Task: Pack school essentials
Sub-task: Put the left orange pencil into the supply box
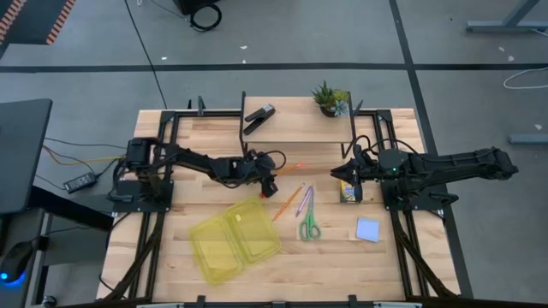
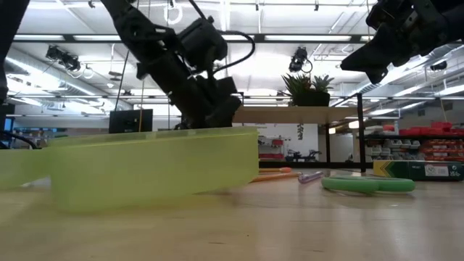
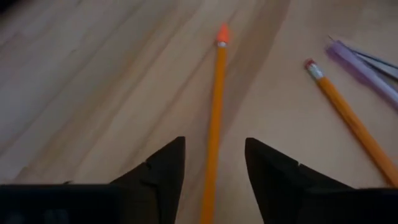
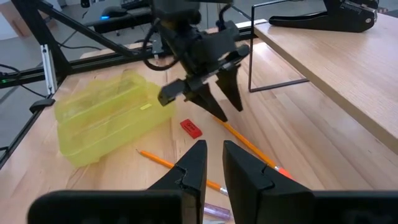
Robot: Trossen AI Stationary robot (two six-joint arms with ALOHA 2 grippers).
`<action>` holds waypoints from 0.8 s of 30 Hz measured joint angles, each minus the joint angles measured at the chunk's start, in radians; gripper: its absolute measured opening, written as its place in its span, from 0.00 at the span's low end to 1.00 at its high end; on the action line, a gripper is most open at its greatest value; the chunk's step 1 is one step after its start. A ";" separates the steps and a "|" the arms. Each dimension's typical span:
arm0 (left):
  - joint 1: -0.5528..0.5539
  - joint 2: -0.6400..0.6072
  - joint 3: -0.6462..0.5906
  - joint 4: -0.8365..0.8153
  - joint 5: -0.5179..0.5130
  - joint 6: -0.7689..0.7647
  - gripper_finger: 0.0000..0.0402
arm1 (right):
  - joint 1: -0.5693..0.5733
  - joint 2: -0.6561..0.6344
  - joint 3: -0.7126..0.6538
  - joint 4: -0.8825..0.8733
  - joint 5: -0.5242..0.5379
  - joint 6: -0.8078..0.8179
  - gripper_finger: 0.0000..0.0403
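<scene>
My left gripper (image 3: 214,168) is open and points down at the table's middle (image 1: 272,185). Its fingers stand on either side of an orange pencil with a bright orange tip (image 3: 216,106) and do not touch it. This pencil lies flat on the wood (image 4: 249,146). A second orange pencil (image 1: 288,204), a purple pen (image 1: 306,204), green-handled scissors (image 1: 309,226), a red eraser (image 4: 191,128), a pale blue notepad (image 1: 368,228) and a yellow-green box (image 1: 348,191) also lie on the table. My right gripper (image 4: 214,158) hangs in the air over the box, its fingers a narrow gap apart.
An open yellow clear plastic container (image 1: 235,239) lies at the near middle, beside the eraser. A black stapler (image 1: 259,117) and a small potted plant (image 1: 330,98) stand on the raised shelf at the far edge. Black frame rails run along both sides.
</scene>
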 joint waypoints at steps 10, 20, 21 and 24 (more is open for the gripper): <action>0.019 0.114 0.000 0.165 0.053 0.088 0.43 | 0.000 0.000 0.000 -0.012 -0.005 -0.001 0.15; 0.029 0.161 0.002 0.197 0.048 0.086 0.42 | 0.000 0.000 0.000 -0.012 -0.005 -0.004 0.15; 0.029 0.161 0.003 0.193 0.051 0.082 0.42 | 0.000 0.000 0.000 -0.012 -0.005 -0.004 0.15; 0.029 0.161 0.003 0.186 0.072 0.077 0.39 | 0.000 0.000 0.000 -0.012 -0.005 -0.004 0.15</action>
